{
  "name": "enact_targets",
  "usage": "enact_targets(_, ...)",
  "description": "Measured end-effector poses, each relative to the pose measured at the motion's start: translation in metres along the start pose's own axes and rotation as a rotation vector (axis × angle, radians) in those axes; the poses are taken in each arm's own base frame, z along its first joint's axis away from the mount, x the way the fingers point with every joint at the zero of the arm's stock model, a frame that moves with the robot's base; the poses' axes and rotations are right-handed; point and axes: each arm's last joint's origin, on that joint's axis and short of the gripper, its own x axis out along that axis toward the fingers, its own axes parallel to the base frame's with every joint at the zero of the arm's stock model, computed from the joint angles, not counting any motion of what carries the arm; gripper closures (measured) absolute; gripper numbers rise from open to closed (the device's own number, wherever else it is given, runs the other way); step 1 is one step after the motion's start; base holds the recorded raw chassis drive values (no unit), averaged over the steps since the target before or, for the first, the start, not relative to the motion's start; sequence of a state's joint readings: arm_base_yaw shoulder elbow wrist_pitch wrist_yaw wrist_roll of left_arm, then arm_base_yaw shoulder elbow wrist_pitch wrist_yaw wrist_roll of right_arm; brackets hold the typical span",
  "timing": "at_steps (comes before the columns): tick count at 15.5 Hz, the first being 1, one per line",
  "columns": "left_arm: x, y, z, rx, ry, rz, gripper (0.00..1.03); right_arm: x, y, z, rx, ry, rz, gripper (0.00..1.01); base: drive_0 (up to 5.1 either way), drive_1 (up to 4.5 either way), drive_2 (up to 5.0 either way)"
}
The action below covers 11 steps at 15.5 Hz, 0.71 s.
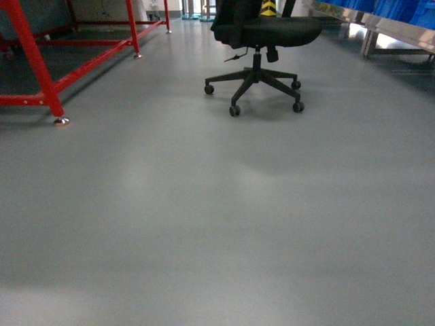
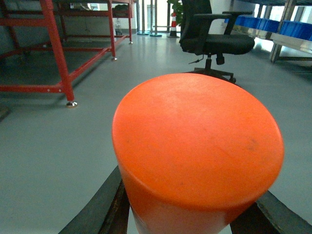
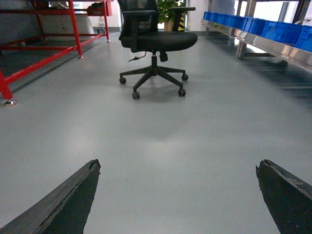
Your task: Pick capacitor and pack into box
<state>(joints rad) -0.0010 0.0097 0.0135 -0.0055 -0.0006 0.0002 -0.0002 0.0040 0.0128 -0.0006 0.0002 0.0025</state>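
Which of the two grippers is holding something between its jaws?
The left gripper: its jaws close on a big orange cylinder. The right gripper stands wide open, with only grey floor between its jaws.

The large orange cylindrical capacitor has a smooth, matt plastic-looking skin with faint scuffs. The dark gripper fingers look like rough-edged, matt rubber. The grey floor is smooth with a soft sheen. The red frame is glossy painted metal. The black office chair has a matt cloth seat. The blue bins are glossy plastic.
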Motion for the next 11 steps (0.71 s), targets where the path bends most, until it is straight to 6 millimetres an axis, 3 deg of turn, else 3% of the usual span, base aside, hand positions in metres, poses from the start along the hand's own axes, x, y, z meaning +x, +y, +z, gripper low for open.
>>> enact_targets(11,0.0,0.0,-0.0001,0.0,0.001,0.0,0.59,0.0,0.0,-0.0006,0.0,0.006,0.0,0.03,-5.1,2.37,2.4)
